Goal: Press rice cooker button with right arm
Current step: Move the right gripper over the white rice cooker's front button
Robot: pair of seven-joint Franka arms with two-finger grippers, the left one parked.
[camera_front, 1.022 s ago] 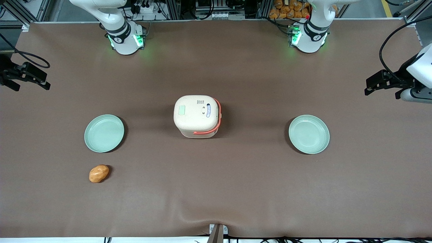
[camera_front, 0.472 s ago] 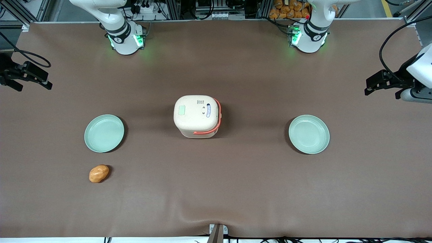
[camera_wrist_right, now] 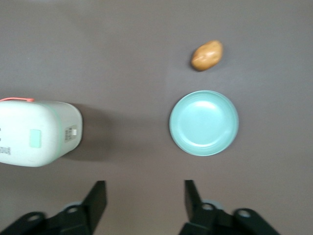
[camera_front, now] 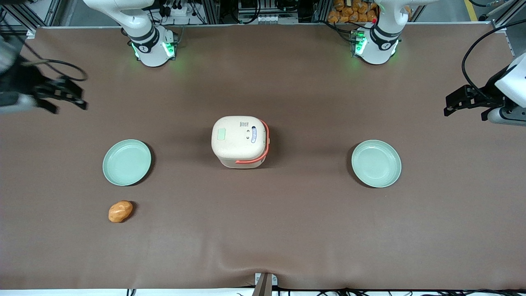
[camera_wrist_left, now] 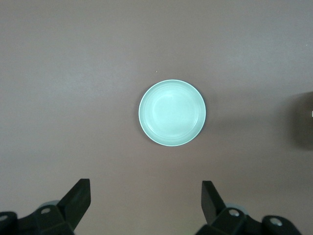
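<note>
Rice cooker (camera_front: 240,141): cream, coral handle, mid-surface (camera_front: 287,230), lid closed. Blue-white oval label (camera_front: 253,134) on lid; writing unreadable. Button (camera_front: 221,134): pale green patch on the lid, on the side toward the working arm.
Gripper (camera_wrist_right: 144,198): fingers spread apart, grasping nothing, above the working arm's end, well apart from the cooker.

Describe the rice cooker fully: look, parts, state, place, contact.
The rice cooker is a cream rounded cube, plastic by its look, with its lid shut. A pale green button sits on the lid beside a blue-white oval label; a coral handle wraps one side. It stands upright mid-table between two green plates, touching only the table. The gripper, jaws open, hovers apart, toward the working arm's end.
</note>
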